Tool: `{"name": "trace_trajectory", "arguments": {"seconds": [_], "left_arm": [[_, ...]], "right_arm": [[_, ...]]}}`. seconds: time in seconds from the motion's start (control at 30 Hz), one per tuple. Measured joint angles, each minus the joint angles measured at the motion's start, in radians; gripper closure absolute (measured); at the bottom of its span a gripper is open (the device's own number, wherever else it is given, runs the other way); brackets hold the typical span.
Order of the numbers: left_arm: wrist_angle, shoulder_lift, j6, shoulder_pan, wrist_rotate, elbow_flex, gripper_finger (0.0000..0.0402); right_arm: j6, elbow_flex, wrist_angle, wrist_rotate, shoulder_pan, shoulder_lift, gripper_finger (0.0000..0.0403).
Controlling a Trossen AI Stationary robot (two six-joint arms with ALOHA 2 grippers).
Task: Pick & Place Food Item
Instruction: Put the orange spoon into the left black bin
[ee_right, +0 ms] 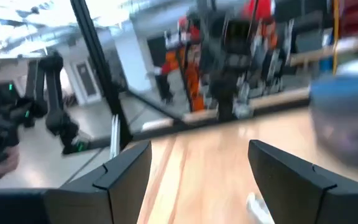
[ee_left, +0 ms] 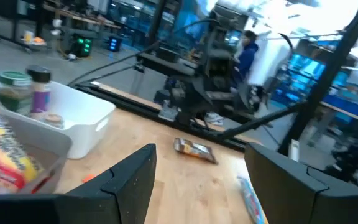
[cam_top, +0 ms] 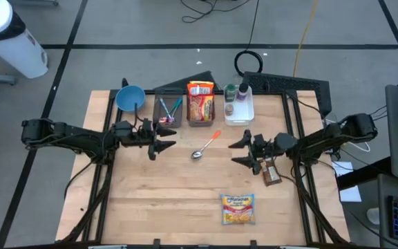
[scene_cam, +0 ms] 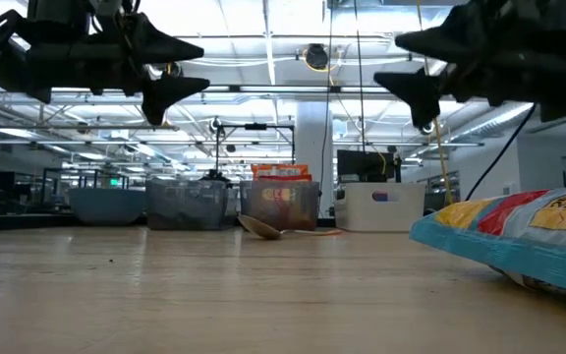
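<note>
A yellow and blue noodle packet (cam_top: 238,209) lies flat on the wooden table near its front edge, and it shows close up in the low view (scene_cam: 519,236). My left gripper (cam_top: 163,143) hovers open above the table left of centre, pointing level toward the right. My right gripper (cam_top: 241,151) hovers open right of centre and points toward the left. The two face each other across a metal spoon (cam_top: 204,147) that lies on the table. Neither has anything between its fingers, as the left wrist view (ee_left: 207,186) and the right wrist view (ee_right: 197,180) show.
Along the far edge stand a blue bowl (cam_top: 130,98), a clear bin of pens (cam_top: 168,111), a bin with another noodle packet (cam_top: 200,104) and a white bin of spice jars (cam_top: 239,104). A small brown snack packet (cam_top: 271,173) lies beneath my right arm.
</note>
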Motion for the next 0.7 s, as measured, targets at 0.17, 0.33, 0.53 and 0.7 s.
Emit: {"name": "trace_trajectory", "arguments": {"seconds": [0.17,0.33,0.53,0.7], "left_arm": [[-0.003,0.000,-0.078,0.000,-0.080,0.000,0.0147],[-0.004,0.000,-0.138,0.000,-0.085,0.000,0.0146],[-0.004,0.000,-0.217,-0.018,0.010,0.000,0.0147],[-0.012,0.000,-0.157,-0.099,0.028,0.000,0.0147]], "right_arm": [[0.040,0.001,-0.074,0.051,0.063,0.044,0.0142],[0.039,0.001,-0.066,0.226,0.157,0.092,0.0142],[0.034,0.001,-0.043,0.443,0.296,0.147,0.0142],[0.000,0.003,0.048,0.559,0.415,0.204,0.0142]]}}
